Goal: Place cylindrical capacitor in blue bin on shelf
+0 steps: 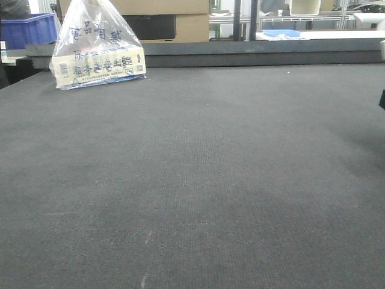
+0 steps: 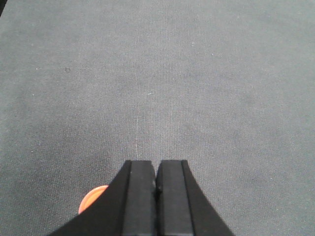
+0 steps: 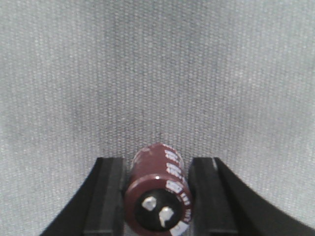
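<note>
The left gripper [image 2: 156,169] is hovering low over the dark woven table top [image 2: 157,73], pointing forward along it, its 2 black fingers pressing flat against each other with nothing between them. An orange round thing [image 2: 92,199] is peeking out from under the left finger's outer side; the finger is hiding most of it, so its shape is unclear.

The right gripper [image 3: 157,160] is sitting close above the same cloth, its fingers spreading to either side of the cylindrical capacitor [image 3: 157,191]. The maroon can is lying lengthwise between them, its 2 metal terminals facing back toward the wrist. Both pads are appearing to meet its sides, yet whether they are truly pinching it cannot be told. The bottom edge is cutting off its near end.

In the front view neither gripper is showing clearly. A blue bin [image 1: 27,30] is sitting at the far left, partly cropped, beside a printed plastic bag [image 1: 96,48].
</note>
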Available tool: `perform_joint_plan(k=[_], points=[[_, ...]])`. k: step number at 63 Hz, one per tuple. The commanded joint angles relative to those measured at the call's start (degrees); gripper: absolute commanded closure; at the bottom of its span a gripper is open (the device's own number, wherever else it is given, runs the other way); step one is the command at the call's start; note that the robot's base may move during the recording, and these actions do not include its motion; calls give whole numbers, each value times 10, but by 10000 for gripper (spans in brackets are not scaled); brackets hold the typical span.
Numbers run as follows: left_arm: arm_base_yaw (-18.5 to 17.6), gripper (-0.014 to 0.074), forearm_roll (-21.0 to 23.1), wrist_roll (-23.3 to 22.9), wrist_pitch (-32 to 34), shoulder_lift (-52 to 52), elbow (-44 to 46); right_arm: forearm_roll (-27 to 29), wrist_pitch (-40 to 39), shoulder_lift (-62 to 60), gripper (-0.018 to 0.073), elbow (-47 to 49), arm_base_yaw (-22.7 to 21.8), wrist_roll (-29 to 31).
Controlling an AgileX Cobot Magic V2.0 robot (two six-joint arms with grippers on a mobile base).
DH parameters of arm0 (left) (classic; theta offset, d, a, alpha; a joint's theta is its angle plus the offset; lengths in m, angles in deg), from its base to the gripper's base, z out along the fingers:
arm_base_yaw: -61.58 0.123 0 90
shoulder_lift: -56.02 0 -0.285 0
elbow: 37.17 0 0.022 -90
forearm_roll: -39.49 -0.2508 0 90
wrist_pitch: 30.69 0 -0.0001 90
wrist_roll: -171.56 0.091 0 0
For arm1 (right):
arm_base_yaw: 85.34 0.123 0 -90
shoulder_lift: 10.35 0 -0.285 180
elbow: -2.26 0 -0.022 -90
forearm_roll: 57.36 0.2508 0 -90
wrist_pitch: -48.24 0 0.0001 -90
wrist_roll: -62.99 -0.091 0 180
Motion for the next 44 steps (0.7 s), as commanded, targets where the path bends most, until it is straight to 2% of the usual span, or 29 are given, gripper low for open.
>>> perform_joint_plan(k=[1, 4, 14, 17, 21, 35, 39, 44], points=[[2, 707, -2, -4, 2, 1, 5, -15, 6, -1, 637, 4, -3, 1], [2, 707, -7, -4, 1, 1, 5, -19, 7, -1, 728, 4, -3, 1], [2, 704, -15, -4, -8, -1, 5, -19, 7, -1, 722, 4, -3, 1], [5, 678, -24, -4, -12, -5, 5, -19, 7, -1, 722, 4, -3, 1], [18, 598, -31, -4, -13, -13, 5, -19, 7, -1, 722, 4, -3, 1], [53, 140, -31, -3, -16, -37, 5, -19, -3, -1, 722, 4, -3, 1], [53, 65, -38, -3, -25, -51, 5, -19, -9, -1, 722, 4, -3, 1], [53, 36, -38, -2, -38, -74, 5, -19, -15, -1, 722, 4, -3, -1]])
